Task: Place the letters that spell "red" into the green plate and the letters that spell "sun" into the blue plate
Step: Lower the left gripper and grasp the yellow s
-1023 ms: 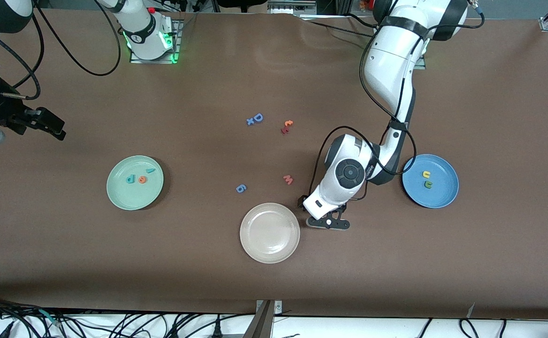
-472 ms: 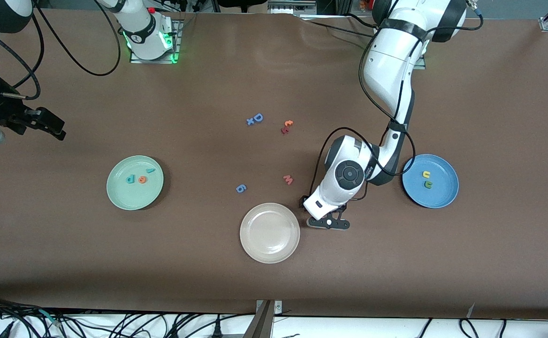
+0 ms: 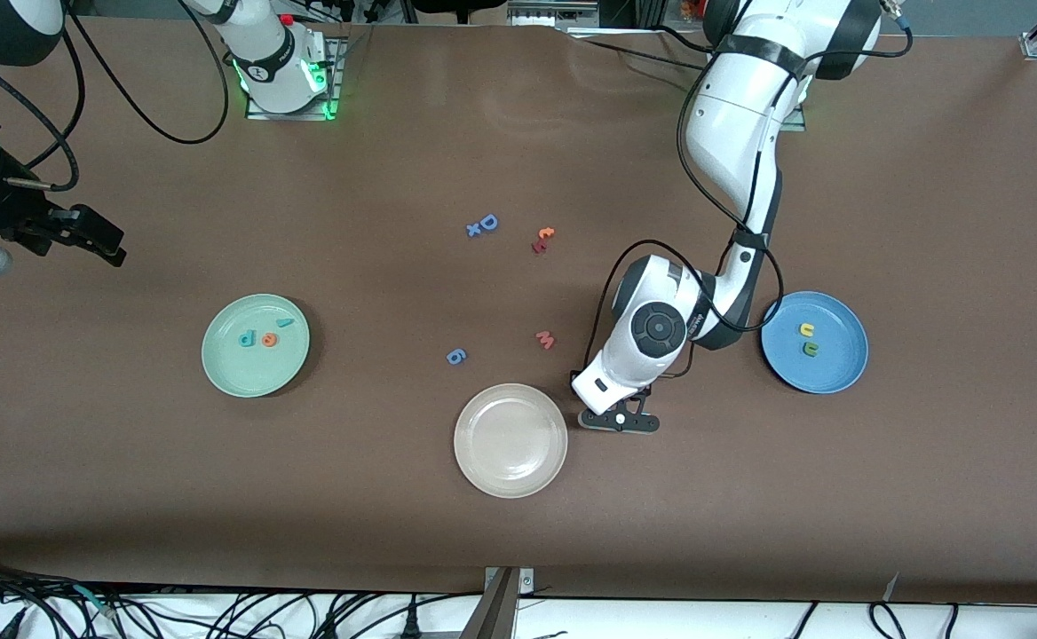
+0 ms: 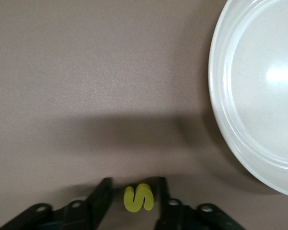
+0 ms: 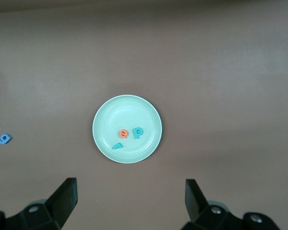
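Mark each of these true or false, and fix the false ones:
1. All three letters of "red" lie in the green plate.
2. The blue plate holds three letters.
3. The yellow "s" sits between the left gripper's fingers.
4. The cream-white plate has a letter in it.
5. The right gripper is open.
1. True. The teal "r", orange "e" and teal-blue "d" all lie in the green plate.
2. False. The blue plate holds only the yellow "u" and green "n".
3. True. The yellow "s" lies between the fingers of the left gripper, beside the cream-white plate.
4. False. The cream-white plate holds nothing.
5. True. The right gripper waits, jaws wide apart, above the table toward the right arm's end.
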Controlling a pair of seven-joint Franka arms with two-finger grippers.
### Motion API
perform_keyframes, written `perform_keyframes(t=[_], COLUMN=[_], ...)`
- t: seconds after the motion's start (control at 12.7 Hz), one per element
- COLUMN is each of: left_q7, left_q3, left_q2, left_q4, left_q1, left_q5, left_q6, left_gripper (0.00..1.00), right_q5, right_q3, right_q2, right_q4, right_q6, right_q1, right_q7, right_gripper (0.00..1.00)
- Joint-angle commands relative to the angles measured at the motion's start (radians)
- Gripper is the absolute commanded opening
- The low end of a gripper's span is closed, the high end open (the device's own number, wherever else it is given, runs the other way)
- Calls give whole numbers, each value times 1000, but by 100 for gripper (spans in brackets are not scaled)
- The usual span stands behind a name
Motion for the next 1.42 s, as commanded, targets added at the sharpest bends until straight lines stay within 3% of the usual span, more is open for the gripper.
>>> perform_keyframes(t=[0.0, 0.47, 0.55, 0.79, 0.94, 1.34], left_q7=[-7, -14, -14, -10, -7, -3], left_q3=[9, 9, 10, 10, 10, 12], left_q2=[17, 17, 17, 25, 29, 32], left_q4=[18, 17, 15, 14, 14, 14], left_q1=[-12, -26, -30, -33, -33, -33], left_q5=[-17, -11, -12, -11, -11, -6], left_q6=[-6, -6, -6, -6, -6, -4], left_gripper=[42, 42, 36, 35, 27, 21], right_q5=[1, 1, 1, 1, 1, 1], right_q3=[2, 2, 2, 2, 2, 2], right_q2=[5, 6, 6, 8, 11, 10], right_q4=[19, 19, 19, 19, 19, 19], right_q6=[-14, -14, -14, -14, -15, -14], right_q1=[-6, -6, -6, -6, -6, -6], right_q7=[-3, -3, -3, -4, -6, -6], right_gripper=[99, 99, 99, 99, 99, 99])
